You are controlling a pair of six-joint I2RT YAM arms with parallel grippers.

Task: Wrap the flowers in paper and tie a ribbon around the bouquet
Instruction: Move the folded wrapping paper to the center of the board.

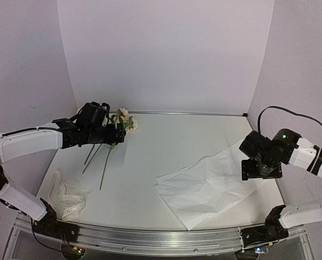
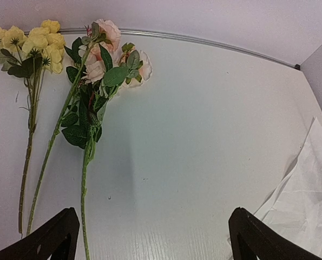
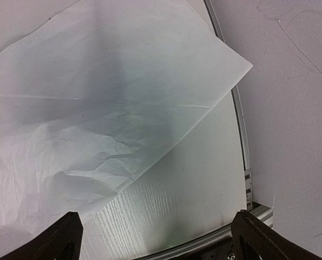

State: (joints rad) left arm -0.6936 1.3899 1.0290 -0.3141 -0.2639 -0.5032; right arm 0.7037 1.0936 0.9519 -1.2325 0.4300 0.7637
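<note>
On the white worktop point(image 1: 166, 141), pale yellow and cream long-stemmed flowers point(image 2: 90, 81) lie just ahead of the empty, wide-open left tool point(image 2: 155, 246), and the crinkly white paper sheet point(image 3: 96, 108) lies before the equally open right tool point(image 3: 155, 241); wrapping looks unstarted, so the next move probably calls for gripping the paper.

Flowers point(image 2: 96, 70): yellow and pink-cream blooms, green leaves, long thin stems; loose, lying flat at the far left of the table point(image 1: 166, 141), blooms toward its far edge.
Paper point(image 1: 204, 187): large white sheet, creased, spread flat on table's right half.
Ribbon point(image 1: 69, 201): cream, dark lettering, loosely heaped at table's near-left corner.
</note>
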